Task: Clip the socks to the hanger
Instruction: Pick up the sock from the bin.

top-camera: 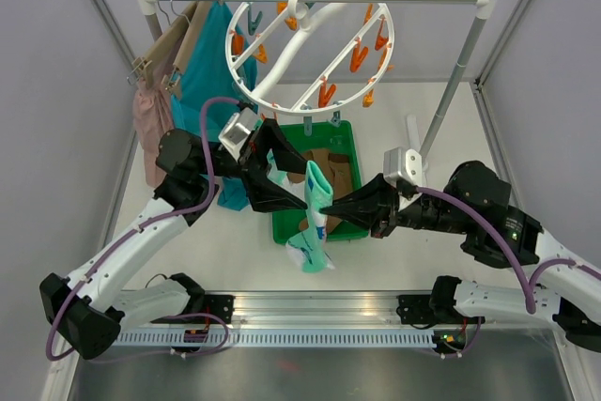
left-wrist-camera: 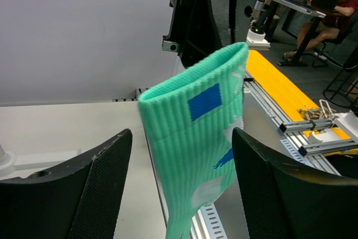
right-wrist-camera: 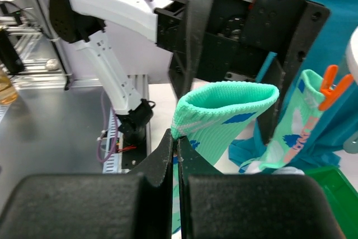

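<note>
one mint sock clenched in right pincer; left pincer gaping; green bin below.

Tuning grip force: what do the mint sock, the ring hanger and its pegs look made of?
Mint sock: knit fabric, matte. The ribbed cuff and limp drape show it.
Ring hanger: likely moulded plastic, white and slightly glossy, with smooth rounded spokes.
Pegs: probably plastic too, in solid orange and teal. They are too small to show any spring.
</note>
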Controlling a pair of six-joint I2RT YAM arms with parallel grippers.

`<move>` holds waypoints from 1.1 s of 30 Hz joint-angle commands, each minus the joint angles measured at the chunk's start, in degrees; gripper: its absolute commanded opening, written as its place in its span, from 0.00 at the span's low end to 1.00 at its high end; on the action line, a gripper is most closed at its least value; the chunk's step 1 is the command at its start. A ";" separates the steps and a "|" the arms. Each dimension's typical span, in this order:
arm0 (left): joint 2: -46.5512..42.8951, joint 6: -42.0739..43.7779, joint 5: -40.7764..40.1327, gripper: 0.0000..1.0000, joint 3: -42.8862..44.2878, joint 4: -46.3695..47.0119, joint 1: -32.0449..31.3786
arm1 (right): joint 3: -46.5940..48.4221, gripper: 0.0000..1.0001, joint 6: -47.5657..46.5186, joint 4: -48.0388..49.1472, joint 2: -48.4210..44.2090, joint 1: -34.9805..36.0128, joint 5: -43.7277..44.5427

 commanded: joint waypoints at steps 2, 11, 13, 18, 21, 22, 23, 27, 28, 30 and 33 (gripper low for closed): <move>-1.00 -2.31 1.83 0.77 0.00 4.39 -0.73 | 1.95 0.00 -2.28 1.86 0.51 0.29 6.01; -2.06 -1.95 1.75 0.76 0.26 3.16 -1.08 | -0.25 0.00 -2.89 2.21 1.12 0.29 14.71; -1.97 -1.87 1.31 0.76 0.26 2.99 -0.99 | -0.17 0.00 -2.89 1.95 1.57 0.29 14.89; -1.70 -1.08 -0.79 0.74 0.52 1.41 -1.25 | -0.78 0.00 -2.89 2.12 2.71 0.29 14.72; -1.53 -0.90 -1.85 0.72 0.52 0.88 -1.52 | -1.39 0.00 -2.81 2.65 2.62 0.29 15.24; -1.35 -0.81 -2.12 0.70 0.70 0.53 -1.60 | -1.66 0.00 -2.72 2.91 2.62 0.29 15.68; -1.35 -0.20 -2.38 0.69 0.87 -0.08 -1.69 | -1.92 0.00 -2.81 3.18 2.36 0.29 16.12; -0.74 0.86 -3.52 0.61 1.49 -3.07 -1.96 | -2.27 0.00 -2.63 3.53 2.36 0.29 16.65; -0.65 0.95 -3.53 0.60 1.58 -3.25 -1.96 | -2.36 0.00 -2.54 3.62 2.27 0.29 16.83; -0.30 1.03 -3.87 0.52 1.40 -3.34 -2.05 | -2.54 0.00 -2.63 3.71 2.53 0.29 16.91; -0.39 1.39 -4.67 0.39 1.23 -3.69 -2.13 | -3.06 0.00 -2.54 3.97 2.53 0.29 17.35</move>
